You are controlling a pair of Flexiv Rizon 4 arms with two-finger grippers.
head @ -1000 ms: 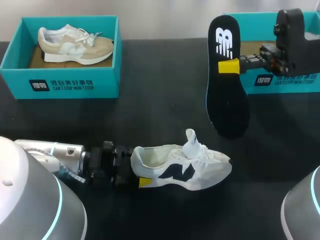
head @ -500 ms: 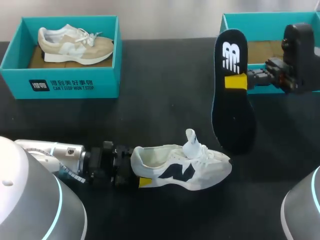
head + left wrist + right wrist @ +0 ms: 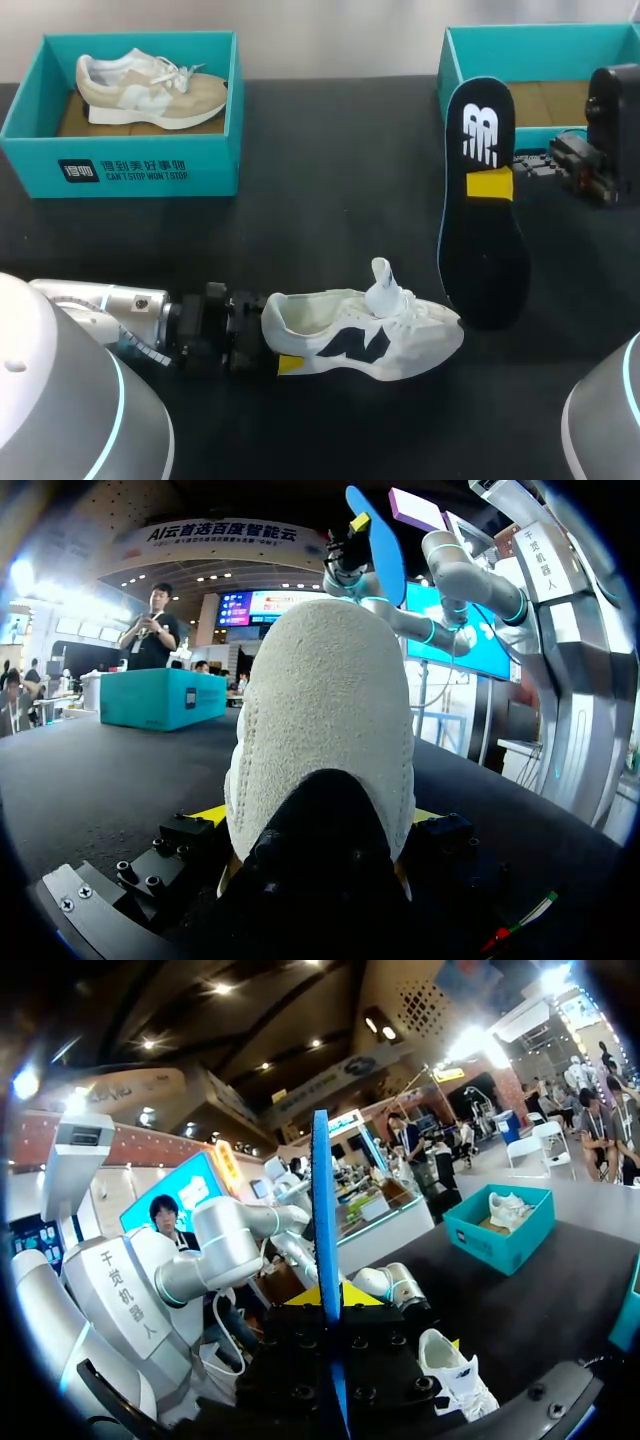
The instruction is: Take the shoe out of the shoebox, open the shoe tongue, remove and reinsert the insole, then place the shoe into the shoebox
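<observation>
Shoe (image 3: 365, 335), white with navy side mark, lies on desk (image 3: 330, 210), front middle, toe pointing right, tongue raised. Left hand (image 3: 272, 347) pinches heel from both sides. Insole (image 3: 483, 230), black, hangs upright just beside toe, clamped mid-length in right hand (image 3: 491, 185). Teal shoebox (image 3: 455, 60) behind insole. Second shoebox (image 3: 120, 170), far left, holds beige shoe (image 3: 150, 92).

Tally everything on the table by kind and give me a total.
Shoes: 2 (beige shoe, white shoe)
Shoeboxes: 2 (left shoebox, right shoebox)
Insoles: 1 (black insole)
Total: 5
</observation>
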